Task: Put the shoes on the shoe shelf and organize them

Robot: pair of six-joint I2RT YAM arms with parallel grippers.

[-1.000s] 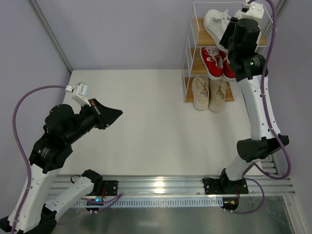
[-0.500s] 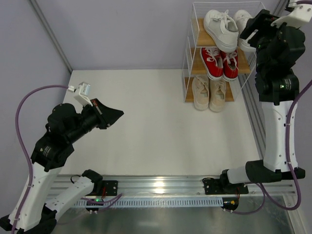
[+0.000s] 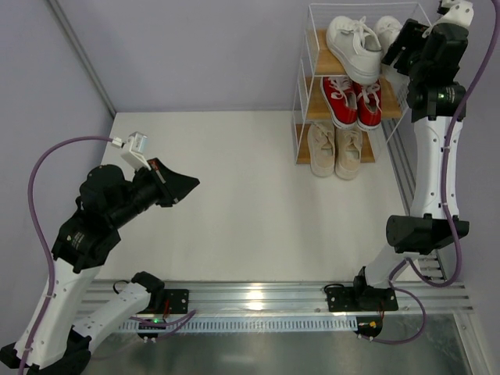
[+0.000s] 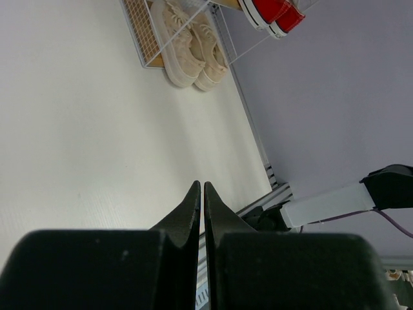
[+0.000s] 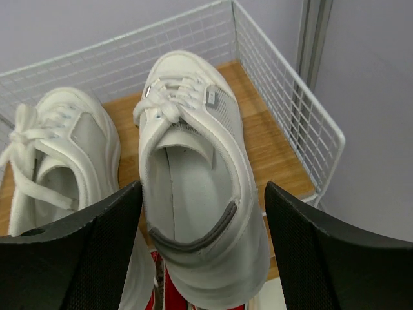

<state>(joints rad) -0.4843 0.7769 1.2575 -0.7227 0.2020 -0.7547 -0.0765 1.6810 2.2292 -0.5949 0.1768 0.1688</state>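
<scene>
The shoe shelf [image 3: 301, 78] stands at the far right. A white pair [image 3: 351, 43] sits on its top board, a red pair [image 3: 351, 101] on the middle board, and a beige pair [image 3: 336, 148] at the bottom. My right gripper [image 3: 402, 51] is open at the top tier. In the right wrist view its fingers [image 5: 77, 258] straddle the heel of the right white shoe [image 5: 193, 161] with gaps on both sides, and the other white shoe [image 5: 58, 155] lies beside it. My left gripper [image 3: 187, 186] is shut and empty, raised over the table's left side.
White wire mesh [image 5: 290, 103] walls the top board [image 5: 271, 148] at the back and right. The left wrist view shows the beige pair [image 4: 190, 48] and red soles [image 4: 274, 13] far off, and the rail [image 4: 277, 194] at the table's near edge.
My right arm has swung from in front of the top tier out to the shelf's right, uncovering the second white shoe on the top board. The left arm has barely moved.
</scene>
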